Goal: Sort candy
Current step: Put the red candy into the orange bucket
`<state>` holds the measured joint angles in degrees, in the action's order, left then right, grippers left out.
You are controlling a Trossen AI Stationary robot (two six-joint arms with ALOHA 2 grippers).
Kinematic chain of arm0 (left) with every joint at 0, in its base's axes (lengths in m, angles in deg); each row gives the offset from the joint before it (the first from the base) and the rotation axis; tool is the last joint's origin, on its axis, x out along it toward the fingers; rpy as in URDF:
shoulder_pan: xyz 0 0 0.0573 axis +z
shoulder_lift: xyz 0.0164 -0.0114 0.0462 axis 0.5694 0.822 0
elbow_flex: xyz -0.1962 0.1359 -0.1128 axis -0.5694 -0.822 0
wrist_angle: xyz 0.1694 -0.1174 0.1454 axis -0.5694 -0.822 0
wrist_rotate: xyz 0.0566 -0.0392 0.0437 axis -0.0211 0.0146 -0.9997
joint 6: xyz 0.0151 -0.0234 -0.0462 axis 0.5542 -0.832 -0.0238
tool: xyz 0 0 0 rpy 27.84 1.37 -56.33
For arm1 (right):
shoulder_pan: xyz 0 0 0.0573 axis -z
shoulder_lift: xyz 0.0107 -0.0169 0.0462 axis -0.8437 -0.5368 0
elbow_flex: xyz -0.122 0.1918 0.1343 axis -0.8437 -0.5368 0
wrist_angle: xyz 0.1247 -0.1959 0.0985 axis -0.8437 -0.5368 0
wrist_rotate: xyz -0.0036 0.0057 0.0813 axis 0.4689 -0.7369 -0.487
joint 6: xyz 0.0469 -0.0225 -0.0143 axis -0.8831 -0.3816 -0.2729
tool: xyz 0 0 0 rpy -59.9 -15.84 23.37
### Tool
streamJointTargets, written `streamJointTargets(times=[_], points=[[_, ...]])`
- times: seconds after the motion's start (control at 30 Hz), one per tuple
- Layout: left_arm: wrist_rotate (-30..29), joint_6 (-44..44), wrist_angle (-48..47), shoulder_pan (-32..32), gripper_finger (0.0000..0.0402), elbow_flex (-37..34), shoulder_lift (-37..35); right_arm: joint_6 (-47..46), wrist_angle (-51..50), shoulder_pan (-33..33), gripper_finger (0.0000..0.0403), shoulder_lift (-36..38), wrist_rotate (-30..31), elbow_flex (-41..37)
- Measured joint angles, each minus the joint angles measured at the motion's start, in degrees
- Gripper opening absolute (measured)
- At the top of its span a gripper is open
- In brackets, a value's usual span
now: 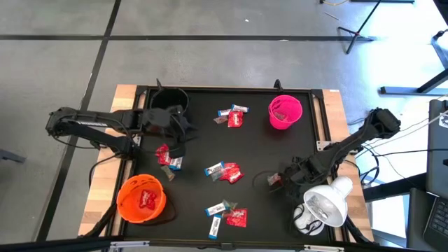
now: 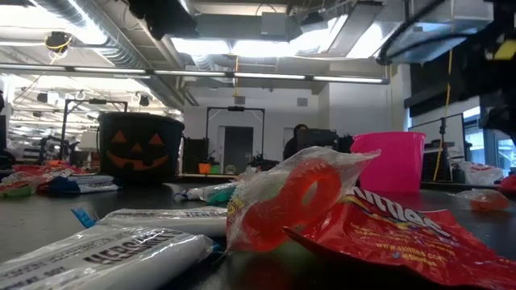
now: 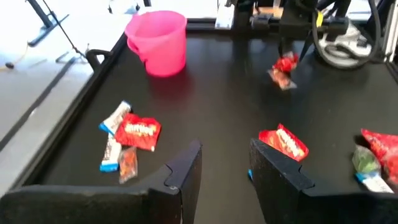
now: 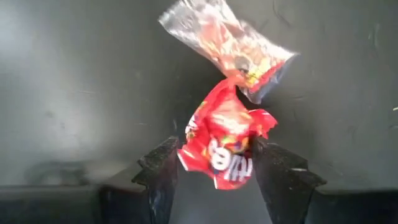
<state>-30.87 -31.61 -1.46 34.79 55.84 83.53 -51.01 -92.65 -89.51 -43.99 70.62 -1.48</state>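
Note:
Candy lies in small clusters on the black table [image 1: 203, 143]: red and blue-and-white sweets [image 1: 233, 117], [image 1: 224, 171], [image 1: 227, 214], [image 1: 168, 158]. My right gripper [image 1: 278, 179] [image 4: 214, 155] points down, open, at the near right. Its fingers stand on either side of a red candy [image 4: 221, 146]; a clear-wrapped candy [image 4: 227, 46] lies just beyond. My left gripper [image 1: 179, 143] [image 3: 224, 168] hovers open over the left cluster, slanting down, nothing between its fingers. A red candy [image 3: 283, 142] lies just past one fingertip. My right gripper comes at the red candy [image 4: 221, 146] from above, one finger at each side of the crumpled wrapper. I cannot tell whether the fingers touch it, nor whether it lies on the table or is clear of it.
A black pumpkin-face bowl [image 1: 168, 101] stands at the far left and a pink bowl [image 1: 285, 112] at the far right. An orange bowl [image 1: 142, 201] at the near left holds red candy. A white lamp [image 1: 322, 204] stands close by my right arm at the near right corner.

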Motion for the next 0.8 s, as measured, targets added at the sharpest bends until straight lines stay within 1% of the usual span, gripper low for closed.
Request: streamJointTargets(times=[0.1,0.2,0.3,0.47,0.5,0.57,0.7,0.8], points=[[0.4,-0.7,0.1,-0.2,0.0124,-0.3,0.0,-0.3,0.3,0.1,0.0194,0.0,0.0,-1.7],[1.0,-0.8,0.6,-0.5,0.0124,-0.3,0.0,0.0,0.4,0.1,0.0171,0.0,0.5,-1.9],[1.1,-0.8,1.4,-0.6,0.0124,-0.3,0.0,1.2,0.5,0.1,0.0128,0.1,1.1,-1.9],[1.0,-0.8,1.4,-0.5,0.0124,-0.3,0.0,1.4,0.4,0.1,0.0033,0.2,2.6,-1.9],[1.0,-0.8,1.4,-0.5,0.0124,-0.3,0.0,1.4,0.4,0.1,0.0019,0.2,3.0,-1.9],[1.0,-0.8,1.4,-0.6,0.0124,-0.3,0.0,1.5,0.4,0.1,0.0014,0.2,3.8,-1.6],[1.0,-0.9,1.4,-0.6,0.0124,-0.3,0.0,1.9,0.3,0.1,0.0041,0.4,6.5,0.3],[1.0,-0.9,2.3,-0.6,0.0124,-0.3,0.0,3.1,-0.1,0.1,0.0040,1.5,7.9,2.3]])
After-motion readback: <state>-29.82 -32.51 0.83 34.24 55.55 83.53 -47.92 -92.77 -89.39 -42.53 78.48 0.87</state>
